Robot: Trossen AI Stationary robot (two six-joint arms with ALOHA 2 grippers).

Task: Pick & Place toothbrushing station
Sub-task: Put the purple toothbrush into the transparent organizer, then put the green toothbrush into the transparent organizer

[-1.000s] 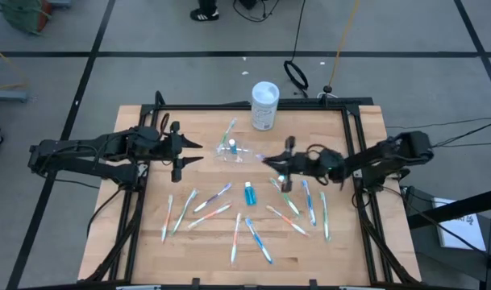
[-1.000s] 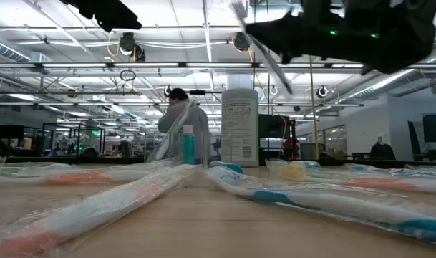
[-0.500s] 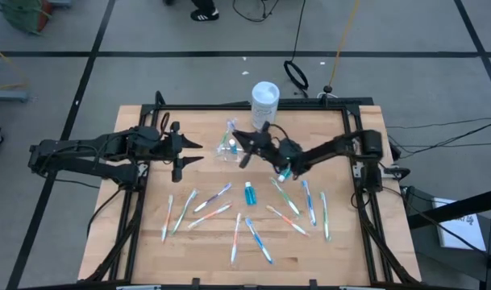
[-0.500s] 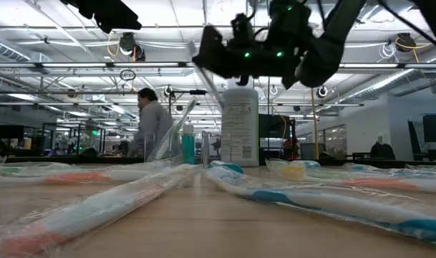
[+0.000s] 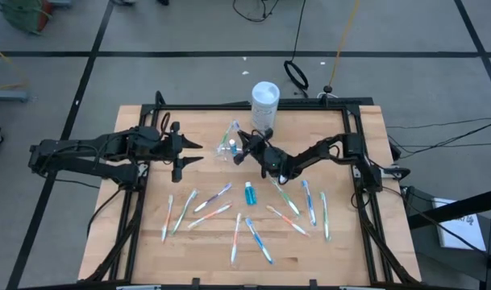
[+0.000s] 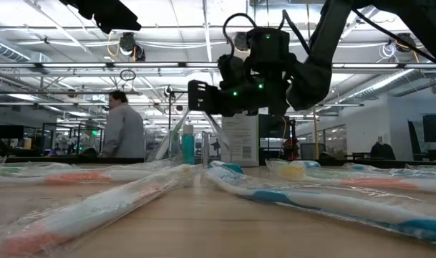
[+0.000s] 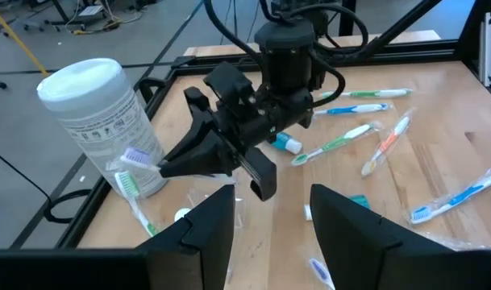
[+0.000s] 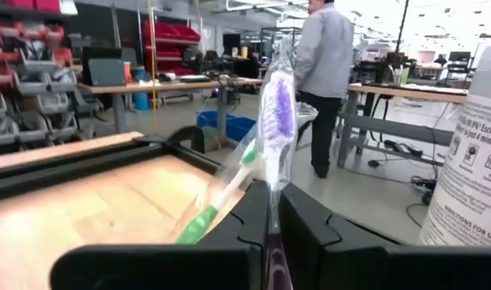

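The right claw (image 5: 247,147) pinches a purple brush (image 8: 275,113) by its handle, right beside the cup (image 5: 231,150) at the bench's (image 5: 148,234) far middle. The brush looks light, stiff and crinkly-wrapped, probably slippery; mid-handle suits best. The left claw (image 7: 269,211) waits open at left.

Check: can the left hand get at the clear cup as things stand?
Probably not cleanly. The left hand is open, facing the clear cup, but the right hand, shut on a purple toothbrush, hangs right at the cup.
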